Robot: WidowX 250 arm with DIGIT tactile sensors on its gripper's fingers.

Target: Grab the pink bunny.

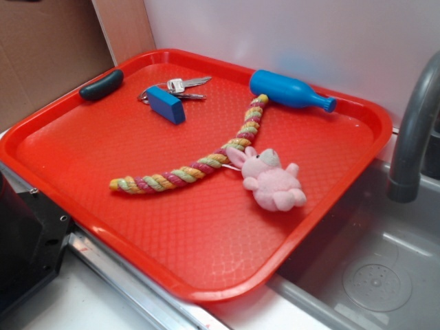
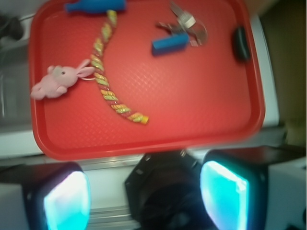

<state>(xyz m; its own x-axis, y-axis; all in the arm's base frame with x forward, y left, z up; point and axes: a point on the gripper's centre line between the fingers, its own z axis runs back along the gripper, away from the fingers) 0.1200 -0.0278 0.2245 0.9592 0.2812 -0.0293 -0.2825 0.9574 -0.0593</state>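
Exterior view: we see a red tray [image 1: 206,234] resting at the edge of a grey sink [image 1: 371,275], with a curved grey faucet [image 1: 412,130] at the right. The pink bunny [image 1: 269,180] lies on the tray's right-hand part, its ears pointing toward a pink-yellow-green braided rope [image 1: 199,165] that it touches or nearly touches. The rope runs diagonally up to a blue bottle [image 1: 290,91] near the far rim. A blue block [image 1: 166,104] with keys [image 1: 184,85] sits toward the far left, and a dark oblong object [image 1: 101,84] lies in the far left corner. We do not see the gripper in this view. Wrist view: we look down on the tray [image 2: 192,120] from above and behind its near rim. The pink bunny [image 2: 60,81] lies at the left, ears beside the braided rope [image 2: 111,84]; the blue bottle [image 2: 96,5], blue block [image 2: 170,43], keys [image 2: 184,21] and dark oblong object [image 2: 240,43] line the far side. The gripper [image 2: 144,196] hangs in the foreground, outside the tray, its two glowing fingers [image 2: 67,199] spread wide apart with nothing between them, well apart from the bunny.
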